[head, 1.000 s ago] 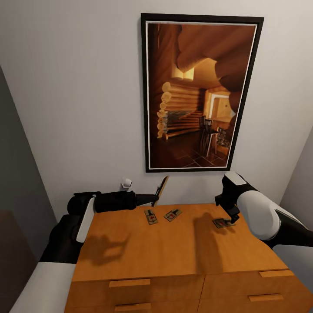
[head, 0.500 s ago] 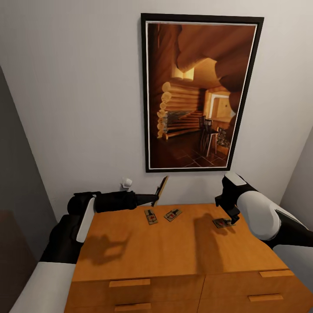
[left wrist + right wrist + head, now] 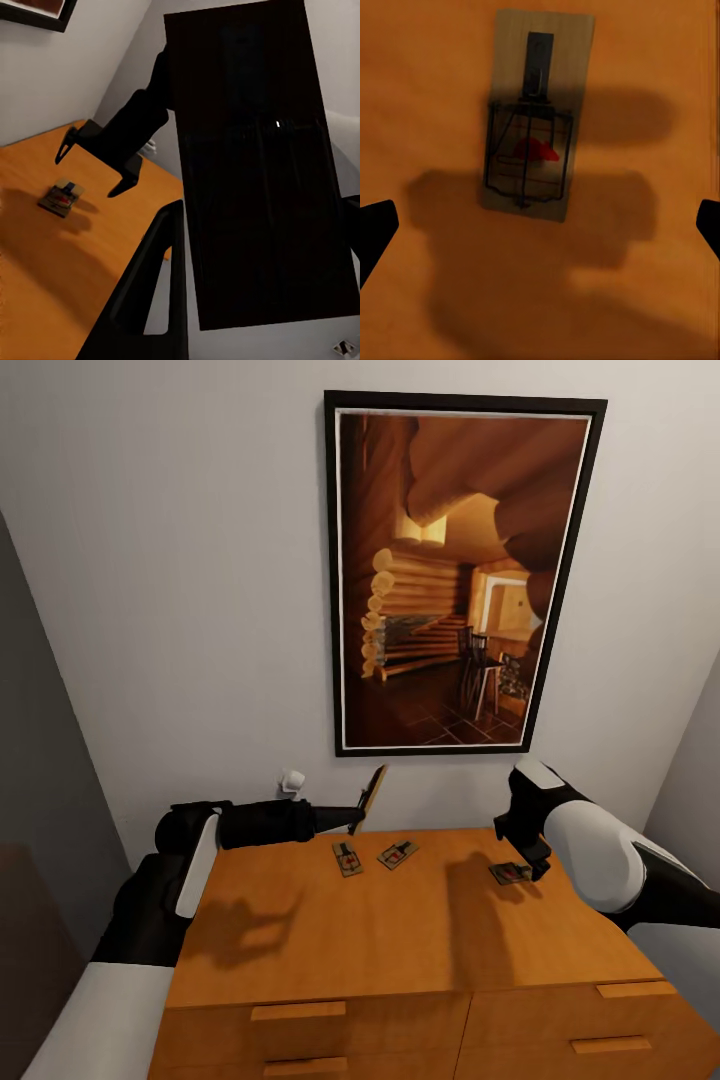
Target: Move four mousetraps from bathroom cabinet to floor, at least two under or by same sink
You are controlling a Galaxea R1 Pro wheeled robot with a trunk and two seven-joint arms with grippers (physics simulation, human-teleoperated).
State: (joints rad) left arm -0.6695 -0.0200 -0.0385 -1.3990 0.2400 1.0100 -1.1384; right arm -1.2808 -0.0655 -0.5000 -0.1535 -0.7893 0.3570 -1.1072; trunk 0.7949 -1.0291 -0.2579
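Left jaws (image 3: pixel 362 815) pinching mousetrap (image 3: pixel 375 788) – right jaws (image 3: pixel 530 865) spread, partly hiding another mousetrap (image 3: pixel 534 116).

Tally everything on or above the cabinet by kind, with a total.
Mousetraps lying flat on the cabinet top: 3
Mousetraps held up in the left gripper: 1
Grippers: 2, counting the right gripper
Framed pictures on the wall: 1
Total: 7

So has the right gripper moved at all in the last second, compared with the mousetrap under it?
Yes, slightly. In the head view the right gripper has shifted a little, while the mousetrap beneath it has stayed put, judged against the cabinet top's back edge.
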